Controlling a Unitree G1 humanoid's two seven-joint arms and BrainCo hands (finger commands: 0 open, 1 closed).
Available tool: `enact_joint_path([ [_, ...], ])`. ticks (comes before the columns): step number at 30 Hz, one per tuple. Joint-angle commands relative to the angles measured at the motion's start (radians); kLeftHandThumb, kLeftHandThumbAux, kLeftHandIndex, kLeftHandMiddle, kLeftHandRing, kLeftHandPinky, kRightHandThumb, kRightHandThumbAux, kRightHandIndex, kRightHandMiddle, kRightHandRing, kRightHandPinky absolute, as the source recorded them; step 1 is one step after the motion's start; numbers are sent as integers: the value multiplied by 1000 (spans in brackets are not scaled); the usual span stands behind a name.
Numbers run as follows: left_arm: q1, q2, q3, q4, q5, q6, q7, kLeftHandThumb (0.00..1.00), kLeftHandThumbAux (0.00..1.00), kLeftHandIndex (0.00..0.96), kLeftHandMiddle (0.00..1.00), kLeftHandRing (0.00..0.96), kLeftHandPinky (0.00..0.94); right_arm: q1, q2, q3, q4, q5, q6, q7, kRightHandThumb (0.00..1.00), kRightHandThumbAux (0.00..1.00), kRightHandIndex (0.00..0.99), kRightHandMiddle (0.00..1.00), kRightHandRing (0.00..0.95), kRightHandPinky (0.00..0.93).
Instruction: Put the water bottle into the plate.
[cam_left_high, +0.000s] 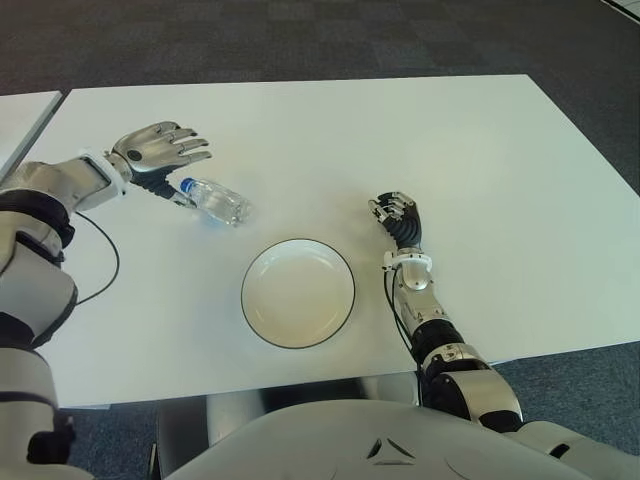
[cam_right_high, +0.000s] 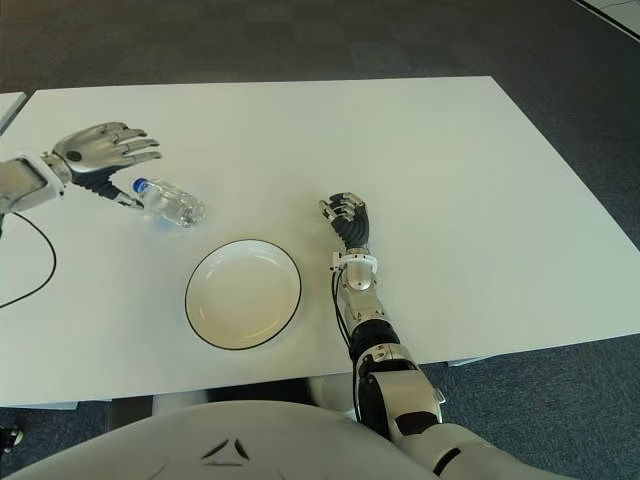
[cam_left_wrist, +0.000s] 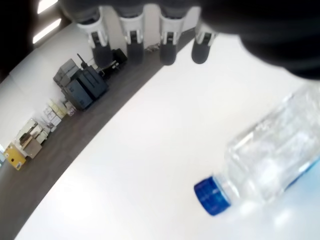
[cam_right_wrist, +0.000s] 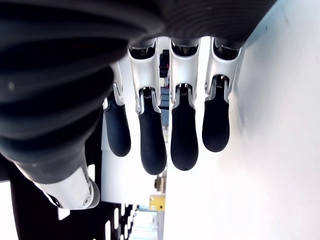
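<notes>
A clear water bottle (cam_left_high: 217, 201) with a blue cap (cam_left_wrist: 212, 196) lies on its side on the white table (cam_left_high: 480, 150), left of centre. My left hand (cam_left_high: 172, 150) hovers just above and behind its cap end, fingers stretched out and holding nothing. The left wrist view shows the bottle (cam_left_wrist: 272, 157) below the straight fingertips (cam_left_wrist: 168, 52), apart from them. A white plate (cam_left_high: 262, 318) with a dark rim sits empty near the front edge, to the right of the bottle. My right hand (cam_left_high: 397, 214) shows on the table right of the plate, fingers relaxed and holding nothing.
A black cable (cam_left_high: 110, 262) loops over the table's left part near my left arm. A second white table (cam_left_high: 20, 115) borders the far left. Dark carpet (cam_left_high: 300, 40) lies beyond the far edge.
</notes>
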Motion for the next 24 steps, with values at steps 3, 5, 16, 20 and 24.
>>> enact_joint_path([
  [3,39,-74,-57,50,42,49,22,482,197,0,0,0,0,31,5,-3,-3,6,23,-1,708,730,428,556,570,548],
  [5,40,-83,-69,60,45,52,30,486,204,0,0,0,0,35,3,-4,-9,8,27,1,708,730,427,555,571,553],
  [16,40,-147,-134,113,69,104,53,460,243,0,0,0,0,53,-2,0,-33,-2,17,-8,707,731,427,546,568,537],
  [20,43,-177,-142,136,64,126,39,444,262,0,0,0,0,55,1,-4,-44,3,32,-12,708,731,427,541,562,526],
  [24,41,-205,-153,151,67,148,34,450,280,0,0,0,0,59,0,-3,-52,2,39,-12,707,731,427,540,559,526],
])
